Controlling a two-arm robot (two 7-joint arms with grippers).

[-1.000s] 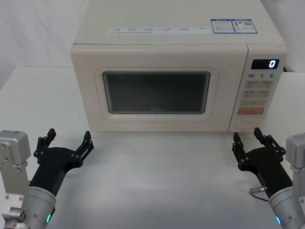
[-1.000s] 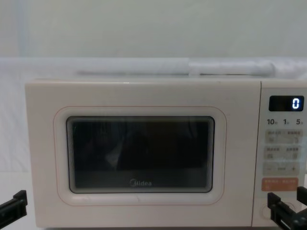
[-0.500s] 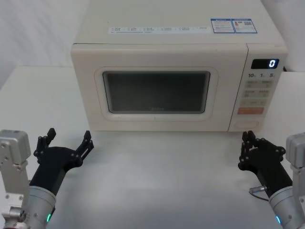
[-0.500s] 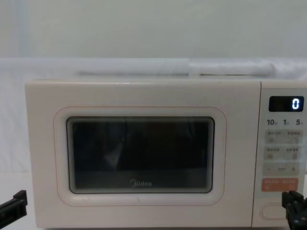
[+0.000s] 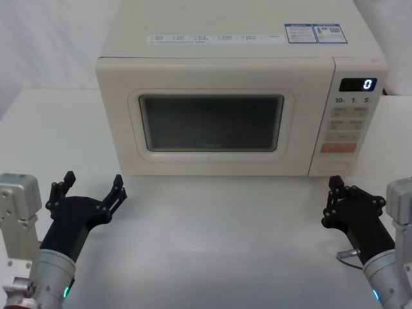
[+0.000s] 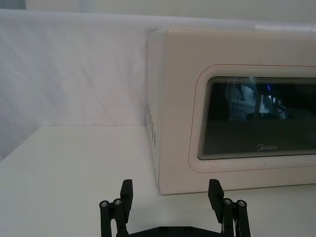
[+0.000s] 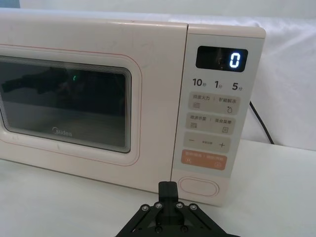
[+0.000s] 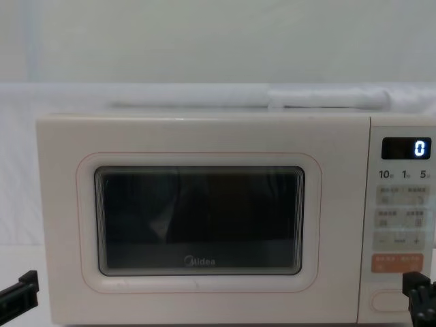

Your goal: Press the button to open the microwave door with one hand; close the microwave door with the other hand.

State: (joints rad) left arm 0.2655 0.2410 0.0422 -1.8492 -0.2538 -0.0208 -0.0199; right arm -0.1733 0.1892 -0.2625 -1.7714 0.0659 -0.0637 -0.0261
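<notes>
Head view — right pincer (image 5: 333, 195) near microwave (image 5: 238, 71)

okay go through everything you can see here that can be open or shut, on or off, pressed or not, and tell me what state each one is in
microwave door: shut, flush with the front.
display: lit, reading 0.
button: not pressed, nothing touching it.
left claw: open, on the table side left of the door.
right claw: shut, just in front of the button.
</notes>
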